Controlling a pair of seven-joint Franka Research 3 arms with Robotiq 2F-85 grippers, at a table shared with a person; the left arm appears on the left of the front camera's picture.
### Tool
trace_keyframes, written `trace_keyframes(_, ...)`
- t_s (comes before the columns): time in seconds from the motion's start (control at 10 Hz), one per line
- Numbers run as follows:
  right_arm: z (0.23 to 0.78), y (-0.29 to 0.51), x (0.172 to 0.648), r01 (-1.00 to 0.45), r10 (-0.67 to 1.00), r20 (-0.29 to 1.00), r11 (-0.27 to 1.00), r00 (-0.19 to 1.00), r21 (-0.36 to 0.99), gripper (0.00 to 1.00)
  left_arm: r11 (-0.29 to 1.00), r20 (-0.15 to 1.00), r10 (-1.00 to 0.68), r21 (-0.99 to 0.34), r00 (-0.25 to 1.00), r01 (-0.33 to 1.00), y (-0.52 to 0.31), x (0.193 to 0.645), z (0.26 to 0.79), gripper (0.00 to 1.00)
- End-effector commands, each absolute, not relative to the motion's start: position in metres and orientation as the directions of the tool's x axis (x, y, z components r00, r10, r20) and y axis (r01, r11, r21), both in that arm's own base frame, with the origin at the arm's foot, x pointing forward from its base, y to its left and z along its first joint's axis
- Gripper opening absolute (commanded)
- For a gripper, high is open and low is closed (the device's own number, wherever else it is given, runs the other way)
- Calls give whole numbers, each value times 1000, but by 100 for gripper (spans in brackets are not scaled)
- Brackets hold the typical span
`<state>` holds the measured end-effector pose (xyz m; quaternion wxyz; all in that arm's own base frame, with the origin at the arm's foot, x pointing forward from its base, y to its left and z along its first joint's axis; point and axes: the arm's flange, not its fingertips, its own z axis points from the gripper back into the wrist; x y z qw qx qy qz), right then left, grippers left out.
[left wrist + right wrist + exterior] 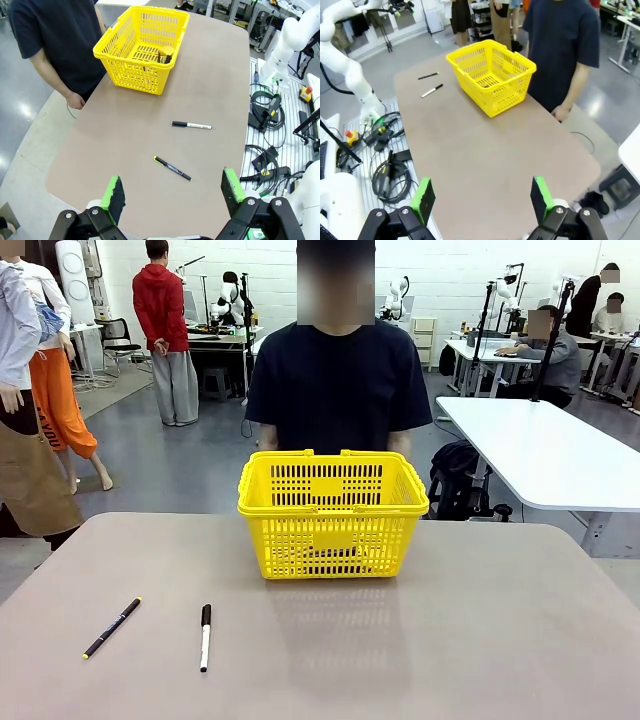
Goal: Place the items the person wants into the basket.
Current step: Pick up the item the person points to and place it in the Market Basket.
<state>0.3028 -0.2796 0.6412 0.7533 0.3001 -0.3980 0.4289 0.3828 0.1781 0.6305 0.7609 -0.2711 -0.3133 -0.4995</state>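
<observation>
Left gripper (173, 189): jaws wide, nothing between the pads, hanging high over the near end of the table (125, 150). Right gripper (482, 194): same, wide and empty, high over the opposite near corner.

Basket (330, 530): upright at the far middle of the table, just in front of the person (338, 380), handles folded down on the rim. From the left wrist view, items (165, 52) lying on the basket floor toward one end: one rounded yellow piece, dark parts beside it. Too small to separate into knife, tape and stapler; cannot confirm all three.

On the bare table: pen (112, 627) and marker (205, 636), near left, apart from each other and well apart from the basket. Neither one counts among the wanted things.

Judgement: placing looks done or nearly so; nothing wanted visible outside the basket.

To do this step well:
- Check the basket contents from above before any reach; count three.
- Leave pen and marker alone; if the left arm goes forward, pass well above them.
- Watch the person's hand (76, 100) at the table edge beside the basket for a point or a hand-over; wait for a clear cue.
- Keep both jaws wide and both arms high and clear of the basket rim and handles.
</observation>
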Motion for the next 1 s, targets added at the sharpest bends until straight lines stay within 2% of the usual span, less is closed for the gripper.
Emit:
trace_keyframes(0.0, 639, -280, 306, -900, 402, 868, 424, 291, 105, 100, 341, 765, -580, -87, 282, 936, 178, 382, 630, 100)
trace_keyframes(0.9, 639, -280, 306, -900, 402, 868, 424, 291, 105, 100, 341, 765, -580, -87, 282, 936, 178, 382, 630, 100)
